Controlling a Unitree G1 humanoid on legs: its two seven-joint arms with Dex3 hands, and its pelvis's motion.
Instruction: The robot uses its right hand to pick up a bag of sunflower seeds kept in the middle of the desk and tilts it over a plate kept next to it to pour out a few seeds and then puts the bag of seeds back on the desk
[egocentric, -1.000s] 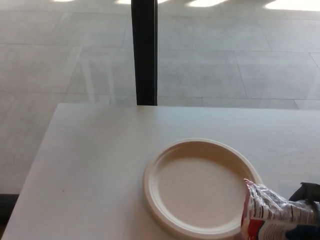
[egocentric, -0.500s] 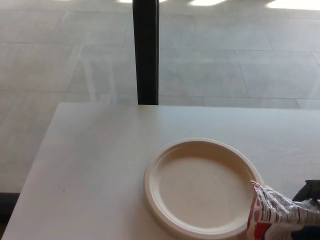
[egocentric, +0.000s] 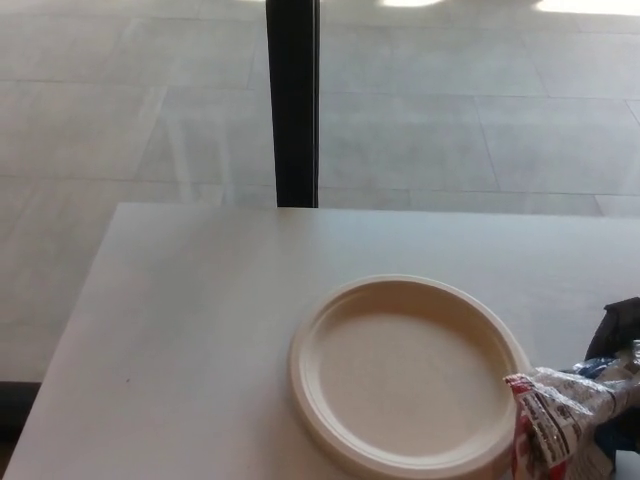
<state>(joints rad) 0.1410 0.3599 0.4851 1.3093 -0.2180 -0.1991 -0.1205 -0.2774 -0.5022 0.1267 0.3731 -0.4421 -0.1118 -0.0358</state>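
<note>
crinkled red-and-white seed bag (egocentric: 560, 420), clear top, beside plate (egocentric: 310, 400)

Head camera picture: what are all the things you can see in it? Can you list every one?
desk: one, white, fills the lower part of the picture
plate: one, cream, nothing on it, on the desk right of the middle
bag of seeds: one, crinkly clear plastic with red and white print, bottom right corner, its end at the plate's right rim
floor: grey tiles, beyond the desk's far edge
post: one, black, upright, behind the desk's far edge
right hand: one, black, at the right edge, closed on the bag of seeds
left hand: not in the picture
</note>
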